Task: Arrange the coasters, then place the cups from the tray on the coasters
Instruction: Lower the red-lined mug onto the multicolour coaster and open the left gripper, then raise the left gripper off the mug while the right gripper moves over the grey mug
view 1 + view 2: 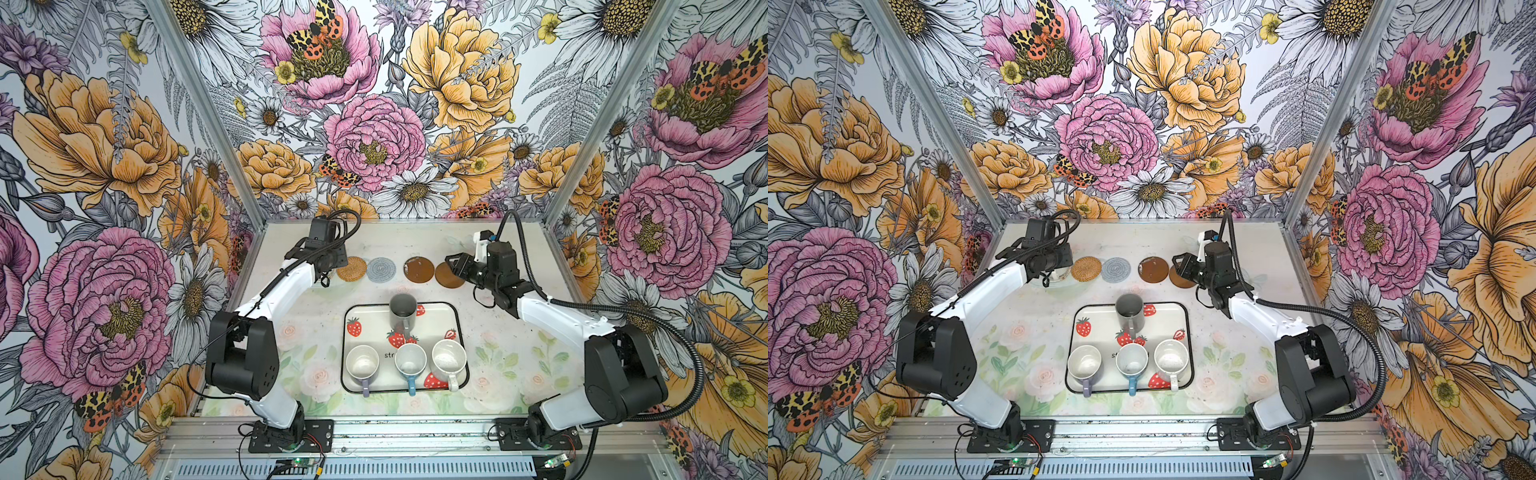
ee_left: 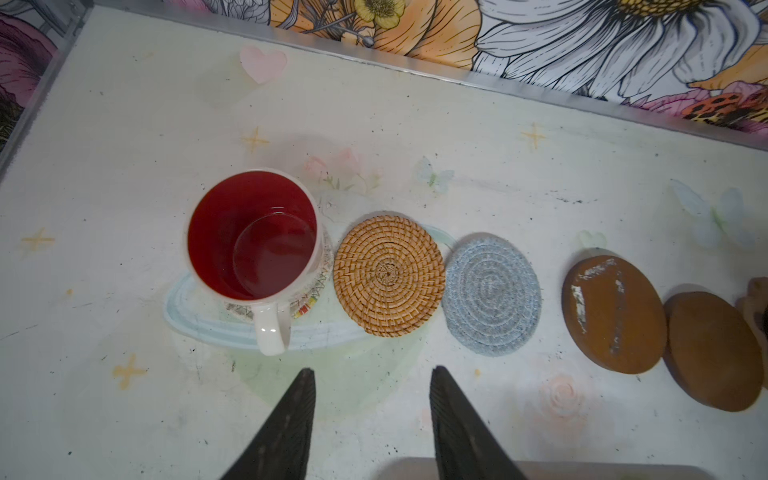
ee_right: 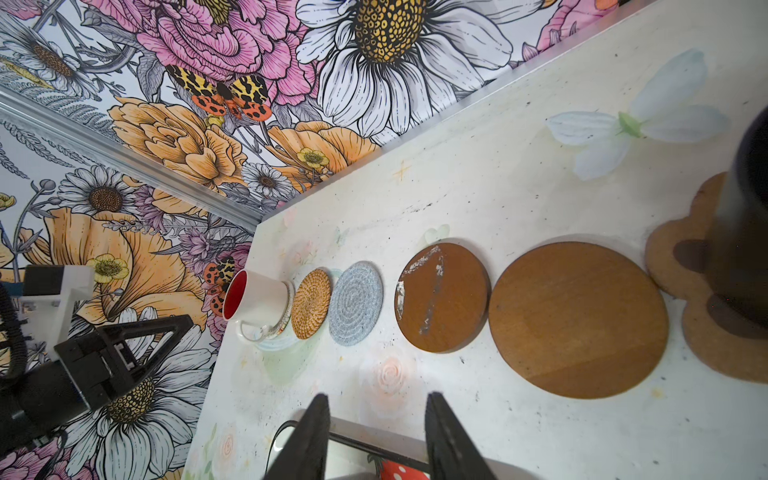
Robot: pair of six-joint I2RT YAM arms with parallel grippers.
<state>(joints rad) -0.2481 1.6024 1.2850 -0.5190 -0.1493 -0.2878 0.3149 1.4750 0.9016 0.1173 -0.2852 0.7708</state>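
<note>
1. The left claw (image 2: pixel 372 372) is spread and empty, just short of the white mug (image 2: pixel 253 237), which stands on the beaded coaster (image 2: pixel 307 300).
2. The tan woven coaster (image 2: pixel 388 274), grey woven coaster (image 2: pixel 492 293), scuffed brown disc (image 2: pixel 613 313) and plain brown disc (image 2: pixel 712 351) lie bare in a row on the surface (image 2: pixel 124 166).
3. The tray (image 1: pixel 440 324) holds the grey mug (image 1: pixel 402 316), lilac mug (image 1: pixel 362 365), light blue mug (image 1: pixel 410 360) and speckled mug (image 1: pixel 449 358).
4. The right claw (image 3: pixel 378 395) is spread and empty, and the black mug (image 3: pixel 744 232) stands on the paw coaster (image 3: pixel 715 353).
5. Two of the six cups look placed. Next, a claw should reach the tray, grip a mug and carry it to a bare coaster.
</note>
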